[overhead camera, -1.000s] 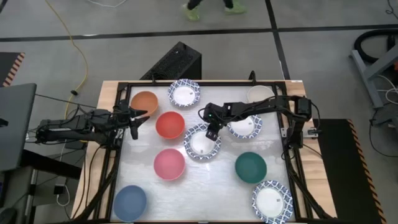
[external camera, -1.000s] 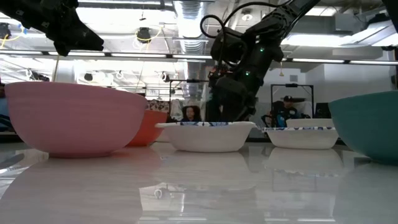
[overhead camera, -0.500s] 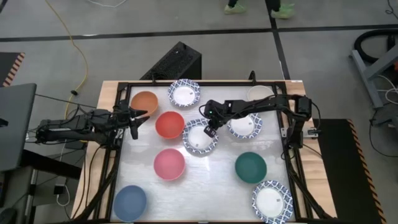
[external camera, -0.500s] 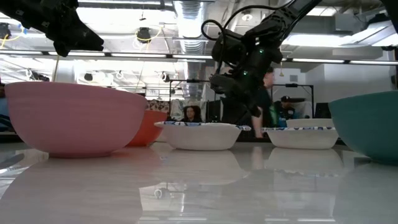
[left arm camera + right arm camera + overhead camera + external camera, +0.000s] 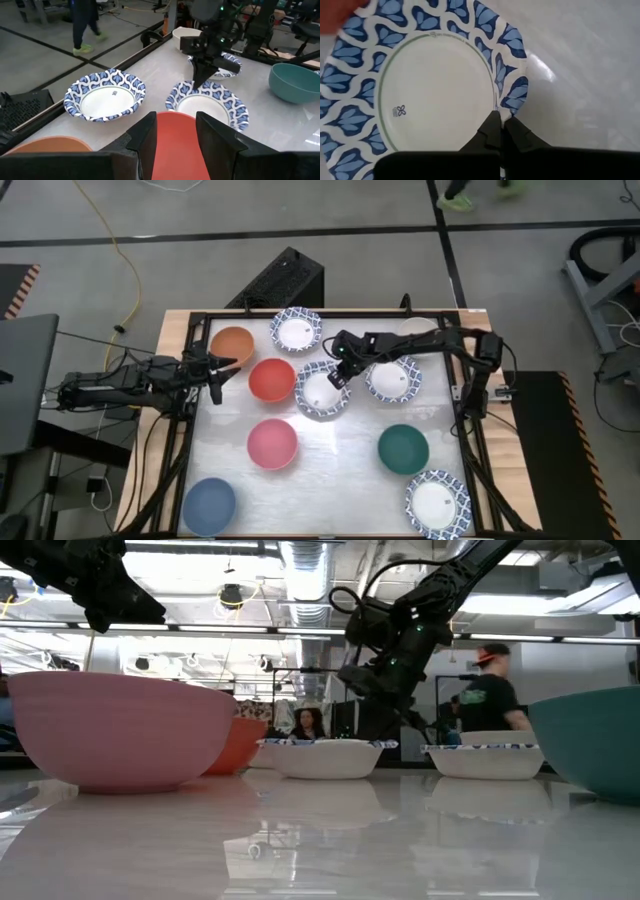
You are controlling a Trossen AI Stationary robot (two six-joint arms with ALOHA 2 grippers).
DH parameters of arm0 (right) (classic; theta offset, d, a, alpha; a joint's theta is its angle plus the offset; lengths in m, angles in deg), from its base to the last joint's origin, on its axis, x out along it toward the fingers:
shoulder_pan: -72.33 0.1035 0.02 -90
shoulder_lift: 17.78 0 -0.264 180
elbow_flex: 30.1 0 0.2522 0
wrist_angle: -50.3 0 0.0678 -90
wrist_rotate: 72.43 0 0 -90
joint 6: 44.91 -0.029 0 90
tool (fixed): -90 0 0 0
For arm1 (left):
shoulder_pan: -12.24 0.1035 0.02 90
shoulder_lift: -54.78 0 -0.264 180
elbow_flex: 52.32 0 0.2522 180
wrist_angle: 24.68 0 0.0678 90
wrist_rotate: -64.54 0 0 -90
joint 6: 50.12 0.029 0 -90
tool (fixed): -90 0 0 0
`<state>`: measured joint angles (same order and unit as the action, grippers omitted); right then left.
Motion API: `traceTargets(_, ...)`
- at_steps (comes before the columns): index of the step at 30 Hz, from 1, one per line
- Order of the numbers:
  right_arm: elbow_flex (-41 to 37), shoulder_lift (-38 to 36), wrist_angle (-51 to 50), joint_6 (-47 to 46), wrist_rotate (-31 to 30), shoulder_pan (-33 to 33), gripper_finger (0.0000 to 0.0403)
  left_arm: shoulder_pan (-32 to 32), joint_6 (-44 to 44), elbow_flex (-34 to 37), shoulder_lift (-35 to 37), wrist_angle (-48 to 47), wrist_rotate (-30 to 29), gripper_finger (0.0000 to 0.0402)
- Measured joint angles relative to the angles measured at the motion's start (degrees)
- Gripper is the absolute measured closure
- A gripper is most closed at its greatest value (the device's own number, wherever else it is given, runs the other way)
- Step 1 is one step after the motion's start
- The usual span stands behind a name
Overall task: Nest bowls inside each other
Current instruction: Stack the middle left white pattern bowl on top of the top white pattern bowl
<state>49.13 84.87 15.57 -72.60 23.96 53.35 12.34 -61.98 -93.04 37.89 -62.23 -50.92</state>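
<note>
Item: right gripper (image 5: pixel 337 376), clenched on the rim of the middle patterned bowl (image 5: pixel 322 392). A second ago its fingers stood apart over this bowl; now they have pinched shut on the blue-and-white rim. The bowl has also slid from its earlier spot and now sits touching or nearly touching the red bowl (image 5: pixel 273 380). Judgement: the grasp is made, so a lift toward another patterned bowl is the likely next step; no nesting is done yet.

Item: left gripper (image 5: pixel 217 372), waiting just beside the red bowl on the side away from the patterned bowl, fingers parted, unchanged, grasping nothing.

Item: other bowls, placed from the red bowl. Orange bowl (image 5: pixel 232 345) near; pink bowl (image 5: pixel 272 444) near; blue bowl (image 5: pixel 209 505) and dark green bowl (image 5: pixel 403 450) well apart.

Views compared: the right wrist view alone shows the fingers (image 5: pixel 492 131) meeting across the rim. The low view shows the bowl resting on the tabletop (image 5: pixel 330 840), which the high view cannot confirm.
</note>
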Motion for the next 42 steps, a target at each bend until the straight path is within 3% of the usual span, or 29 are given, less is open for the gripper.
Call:
traceTargets(15,2.52,-4.38,-5.53,2.22,2.03,-3.15,0.0393,0.0,0.0,0.0,0.0,0.04,0.0,0.0275)
traceTargets(26,2.5,-7.16,-3.1,2.19,2.84,-4.04,0.0393,0.0,0.02,0.0,-0.02,-0.26,0.0,0.0275)
traceTargets(42,2.56,-6.98,25.13,-4.59,2.76,-10.57,0.0392,-0.01,0.22,0.0,-0.02,-0.33,0.02,0.0275)
